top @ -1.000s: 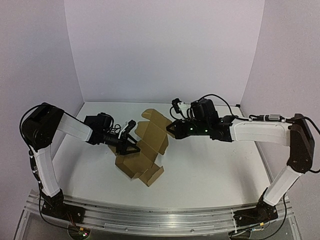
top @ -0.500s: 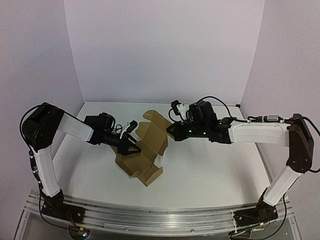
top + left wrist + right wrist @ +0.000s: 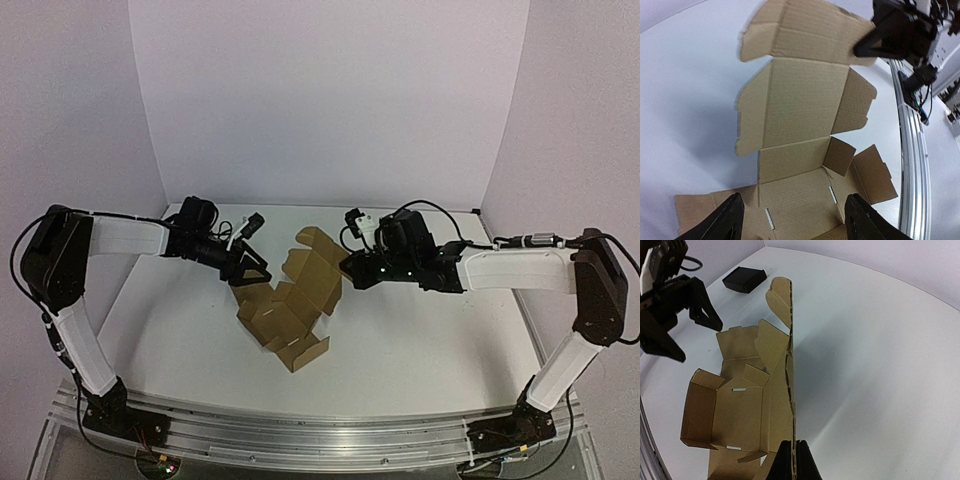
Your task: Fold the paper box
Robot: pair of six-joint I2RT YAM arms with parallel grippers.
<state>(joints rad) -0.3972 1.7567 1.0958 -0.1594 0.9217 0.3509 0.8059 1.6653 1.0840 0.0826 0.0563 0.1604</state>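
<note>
The paper box [image 3: 288, 308] is a brown die-cut sheet, partly folded, lying mid-table with some flaps raised. In the left wrist view the paper box [image 3: 805, 105] spreads out below my left gripper [image 3: 792, 220], which is open and hovers apart from the base panel with nothing between its fingers. From above, my left gripper [image 3: 251, 269] sits at the box's back-left corner. My right gripper [image 3: 346, 266] is shut on the upright right-hand flap. The right wrist view shows my right gripper [image 3: 793, 462] pinching that flap's edge, with the paper box [image 3: 742, 407] to its left.
A small black rectangular object [image 3: 744, 279] lies on the white table [image 3: 880, 365] beyond the box, near the left arm. Grey walls close the back and sides. The metal rail [image 3: 320, 435] runs along the near edge.
My left gripper has pulled back off the box toward the back left and opened wider. The box has settled lower and shifted slightly. My right gripper keeps its hold on the flap.
</note>
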